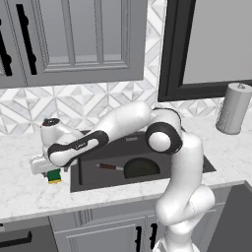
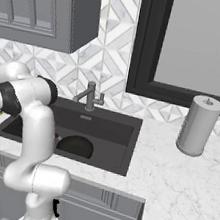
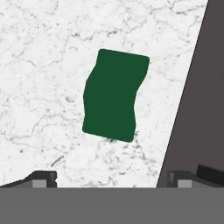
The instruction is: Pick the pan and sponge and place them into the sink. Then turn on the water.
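Claw (image 3: pixel 112 180) tips sit at the bottom of the hand view, spread about as wide as they go and holding nothing. Right past them is the sponge (image 3: pixel 114 95), green face up, lying flat on the white marble table (image 3: pixel 39 65), not touching either tip and a bit skewed to the line between them. It's just beside the sink's left edge; you can see the dark rim running down the right side of the hand view.

From the left base view the arm is reaching low over that left stretch of table, with the hand parked right above the sponge (image 1: pixel 54 175). Further in, the pan (image 1: pixel 140 168) is already lying in the sink (image 1: pixel 88 177), handle pointing toward the sponge side. Behind the basin, at the table's back edge, stands the faucet (image 2: pixel 90 96), and no water is running that I can see.

So I'd say the pan part is done and we're on the sponge pickup. Next move looks like a straight drop so the tips straddle the sponge, maybe a small wrist twist to square up first, then close. It's soft and thin, so going low enough matters.
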